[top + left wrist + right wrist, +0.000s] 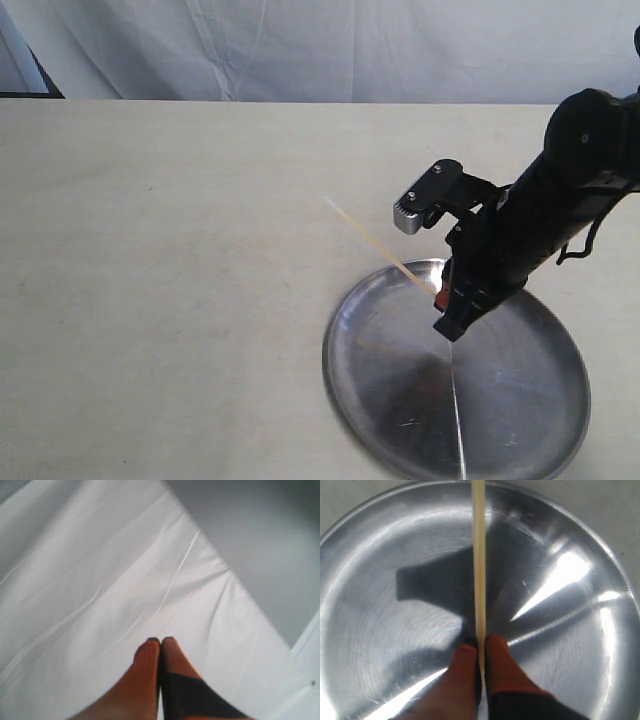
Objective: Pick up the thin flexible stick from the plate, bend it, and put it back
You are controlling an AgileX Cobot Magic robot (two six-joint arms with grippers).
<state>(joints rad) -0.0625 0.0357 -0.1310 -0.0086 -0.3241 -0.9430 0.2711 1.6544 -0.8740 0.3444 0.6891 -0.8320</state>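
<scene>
Right jaws pinch the thin pale yellow-tan stick [378, 243] above the round shiny silver metal plate [520, 400]; left jaws pressed together.

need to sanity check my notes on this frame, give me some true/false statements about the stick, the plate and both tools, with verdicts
1. The right tool is shut on the thin flexible stick. True.
2. The stick lies flat in the plate. False: the right tool holds it by one end, and its free end juts out past the rim.
3. The left tool grips the stick's other end. False: it is shut on nothing and faces white cloth.
4. The stick looks straight, with no kink. True.
5. The plate rests on a pale table. True.
</scene>
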